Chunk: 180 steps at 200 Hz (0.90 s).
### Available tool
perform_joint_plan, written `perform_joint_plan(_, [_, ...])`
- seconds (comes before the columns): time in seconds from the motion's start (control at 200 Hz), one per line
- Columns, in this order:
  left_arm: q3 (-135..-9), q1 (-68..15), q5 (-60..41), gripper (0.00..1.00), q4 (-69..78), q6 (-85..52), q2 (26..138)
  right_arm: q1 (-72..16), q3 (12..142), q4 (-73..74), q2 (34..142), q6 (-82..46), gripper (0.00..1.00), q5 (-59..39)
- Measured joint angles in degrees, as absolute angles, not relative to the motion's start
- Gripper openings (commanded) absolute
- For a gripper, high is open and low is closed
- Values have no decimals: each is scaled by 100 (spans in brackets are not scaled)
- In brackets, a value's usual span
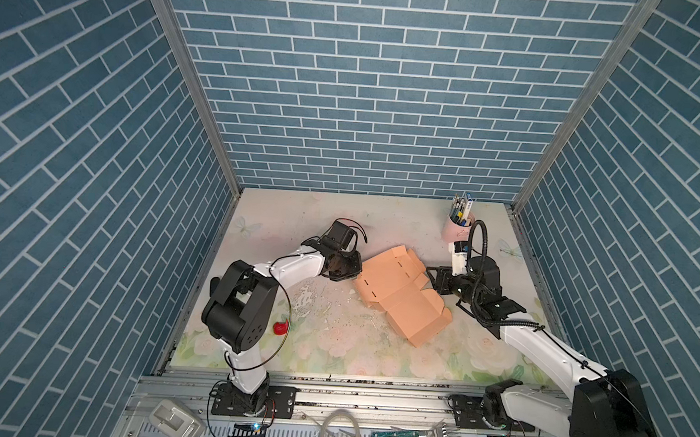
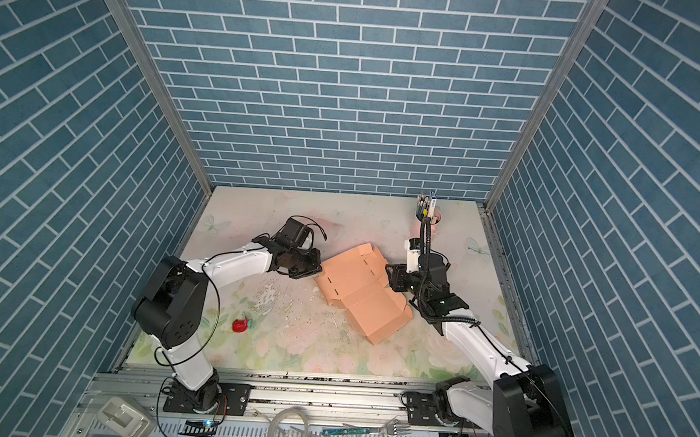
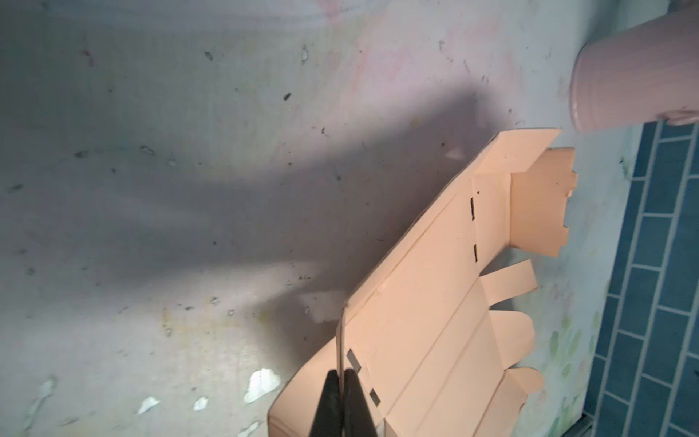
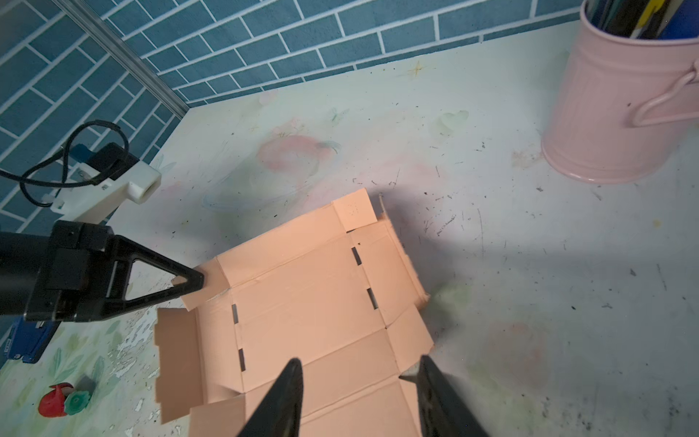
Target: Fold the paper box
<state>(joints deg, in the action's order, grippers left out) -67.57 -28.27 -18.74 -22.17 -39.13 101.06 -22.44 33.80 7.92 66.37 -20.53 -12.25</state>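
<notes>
On the floral table (image 1: 281, 219), about the middle, between the 2 arms: item 1, the paper box (image 1: 402, 291), peach-orange card, part-formed.

Both top views. The paper box lies mostly flat and slanted, with some end and side flaps raised. The left gripper (image 1: 354, 274) meets its left edge, and the right gripper (image 1: 434, 278) stands at its right edge. A pink cup (image 1: 458, 230) of pens stands behind, apart from the card. A small red item (image 1: 280, 327) lies well apart, near the left arm.

Left wrist view. The left gripper (image 3: 342, 382) has its fingers pressed together on a thin upstanding edge of the paper box (image 3: 435, 302), and the card runs edge-on between them. Slots and creases show along the panel.

Right wrist view. The right gripper (image 4: 359, 363) has its fingers spread above the near panel of the paper box (image 4: 314, 299), with nothing clamped between them. 1 finger is close to a side flap's edge, but I cannot tell whether it touches. Across the sheet, the left gripper (image 4: 194, 282) pinches a corner flap.

Handling, as I judge it. Light, thin and springy, so flaps are likely to swing back unless tucked. Stiff only across the panels. It bends readily at the creases and could crumple or tear at the slots under a hard squeeze. Smooth, so it may slide on the table when pushed from 1 side. Best hold: a flap edge near its crease, with the opposite gripper steadying the base.
</notes>
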Motion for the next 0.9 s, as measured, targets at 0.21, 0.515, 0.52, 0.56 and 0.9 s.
perform_joint_plan(0.21, [-7299,-2681,-2206,0,-2899,-3061,10125,-2244,3395,635,6608,-2051,49,-1225])
perform_joint_plan(0.515, [-7430,-2226,-2469,0,-3474,-2375,10296,-2244,3433,548,6641,-2053,49,-1229])
perform_joint_plan(0.52, [-7450,-2226,-2469,0,-3487,-2364,10315,-2244,3435,545,6646,-2056,49,-1232])
perform_joint_plan(0.56, [-7566,-2228,-2458,0,-3531,-2305,10457,-2244,3454,550,6665,-2053,49,-1234])
perform_joint_plan(0.9, [-8051,-2320,-2150,0,-3496,-2272,11102,-2250,3498,569,6713,-2056,49,-1234])
